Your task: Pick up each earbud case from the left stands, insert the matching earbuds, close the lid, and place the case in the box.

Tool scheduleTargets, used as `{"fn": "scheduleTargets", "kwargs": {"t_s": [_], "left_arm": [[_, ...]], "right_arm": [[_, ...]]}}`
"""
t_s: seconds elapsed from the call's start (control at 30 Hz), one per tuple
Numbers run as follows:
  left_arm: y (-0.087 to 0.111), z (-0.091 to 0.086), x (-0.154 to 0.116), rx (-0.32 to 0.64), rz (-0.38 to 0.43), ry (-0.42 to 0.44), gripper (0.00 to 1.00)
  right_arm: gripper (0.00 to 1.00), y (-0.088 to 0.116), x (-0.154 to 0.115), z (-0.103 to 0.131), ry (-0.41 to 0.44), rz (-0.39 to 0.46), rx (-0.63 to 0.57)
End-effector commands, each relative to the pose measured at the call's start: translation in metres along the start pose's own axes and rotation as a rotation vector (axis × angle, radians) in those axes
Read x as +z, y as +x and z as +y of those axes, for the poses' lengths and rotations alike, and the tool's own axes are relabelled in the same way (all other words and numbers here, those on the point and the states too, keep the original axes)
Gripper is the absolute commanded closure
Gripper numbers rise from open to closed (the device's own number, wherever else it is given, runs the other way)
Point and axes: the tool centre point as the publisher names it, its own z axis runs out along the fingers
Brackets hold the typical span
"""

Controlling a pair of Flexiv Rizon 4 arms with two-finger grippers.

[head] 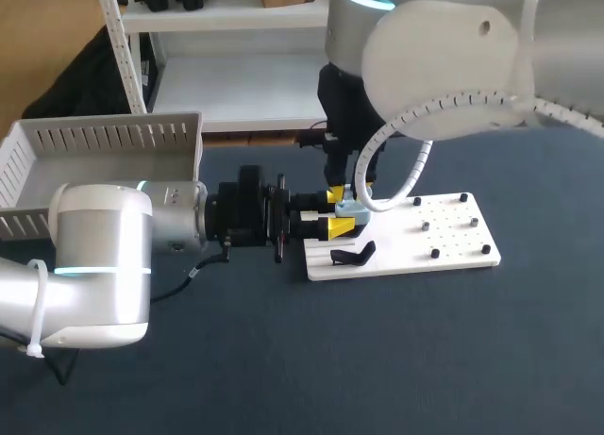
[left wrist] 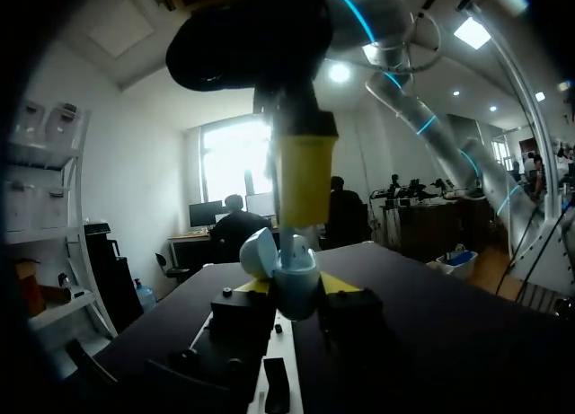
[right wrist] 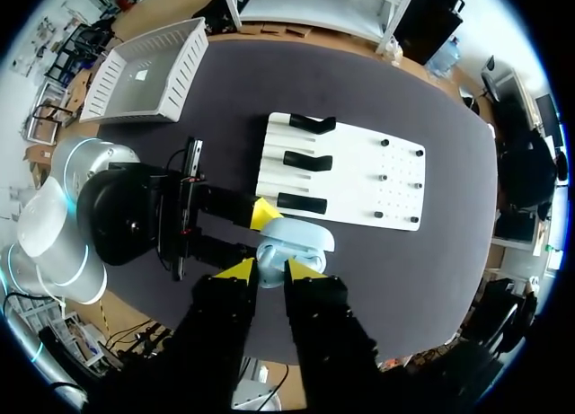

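- The left gripper lies level, its fingers clenched on a pale blue earbud case from two sides. The case is held upright in the air above the near edge of the white board, probably to steady it for loading.
- The case's lid is tipped back and open, so the cavity faces up.
- The right gripper points straight down just above the open case, a likely pose for placing an earbud. Whether it grips anything cannot be told.
- Black stands sit on the board's left part, near the case.
- The slatted white box waits well apart at the far left of the dark surface.
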Motion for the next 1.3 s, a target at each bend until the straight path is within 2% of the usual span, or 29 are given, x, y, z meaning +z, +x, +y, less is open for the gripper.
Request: {"fn": "scheduleTargets", "kwargs": {"t_s": [0.03, 1.3], "left_arm": [[0.0004, -0.0013, 0.0001, 0.002, -0.002, -0.005, 1.00], [0.0004, -0.0013, 0.0001, 0.002, -0.002, -0.005, 1.00]], "right_arm": [[1.00, 0.0000, -0.0001, -0.0004, -0.003, 0.001, 0.000], [1.00, -0.0056, 0.0096, -0.0003, -0.004, 0.032, -0.017]]}}
